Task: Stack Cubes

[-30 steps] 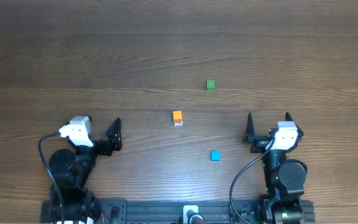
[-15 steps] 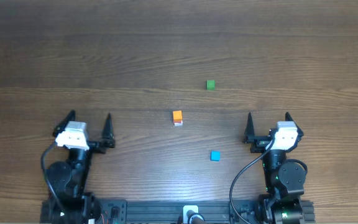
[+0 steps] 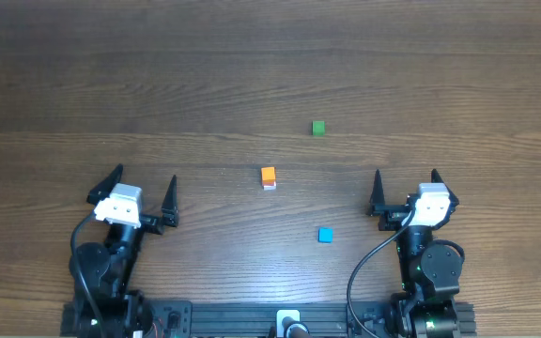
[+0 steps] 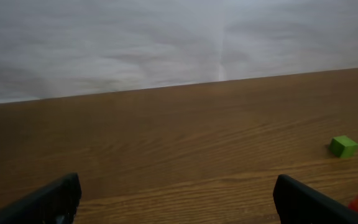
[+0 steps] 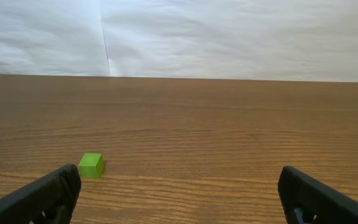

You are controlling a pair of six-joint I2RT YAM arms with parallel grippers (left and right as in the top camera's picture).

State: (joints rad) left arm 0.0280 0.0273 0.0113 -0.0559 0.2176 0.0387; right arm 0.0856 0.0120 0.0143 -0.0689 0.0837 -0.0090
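Overhead, left claw [image 3: 144,176] and right claw [image 3: 405,175] both gape wide. Between the arms an orange cube [image 3: 268,174] sits on a white cube [image 3: 269,186], with a blue cube [image 3: 324,235] nearer the right arm. Wrist views add the green cube [image 5: 91,165] before a pale wall [image 5: 229,37].

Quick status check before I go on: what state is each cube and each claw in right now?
Left claw: open, empty.
Right claw: open, empty.
Orange cube: stacked on what looks like a white cube.
Green cube: alone, unstacked.
Blue cube: alone, unstacked.
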